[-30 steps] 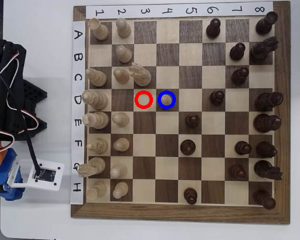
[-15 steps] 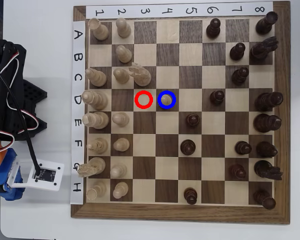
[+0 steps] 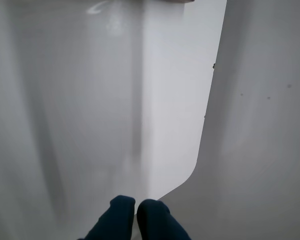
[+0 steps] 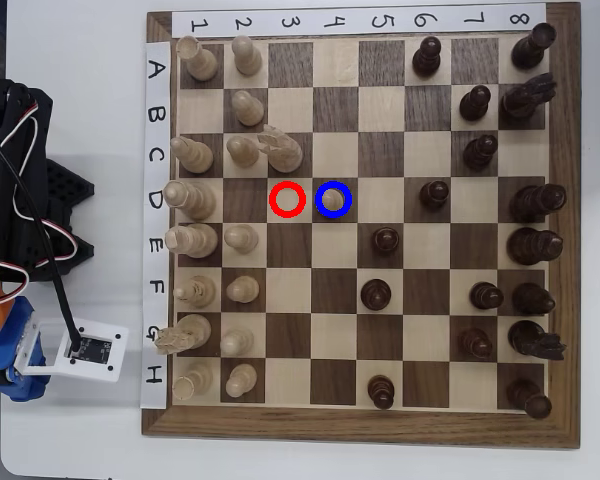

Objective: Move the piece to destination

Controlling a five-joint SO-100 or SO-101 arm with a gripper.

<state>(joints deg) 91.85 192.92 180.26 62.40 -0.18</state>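
In the overhead view the piece (image 4: 333, 200), a small pale pawn with a round head, stands on the destination (image 4: 333, 185), the dark square inside the blue ring. The light square in the red ring (image 4: 287, 200) beside it holds nothing. My arm (image 4: 10, 350) rests left of the board, off the squares. In the wrist view my gripper (image 3: 136, 206) shows as two dark blue fingertips pressed together with nothing between them, over bare white table. The gripper's fingertips are not visible in the overhead view.
Pale pieces fill the board's left columns, a pale knight (image 4: 283, 150) just above the red ring. Dark pieces stand on the right, the nearest a pawn (image 4: 385, 239). The wrist view shows the table's rounded corner (image 3: 192, 175) with grey floor beyond.
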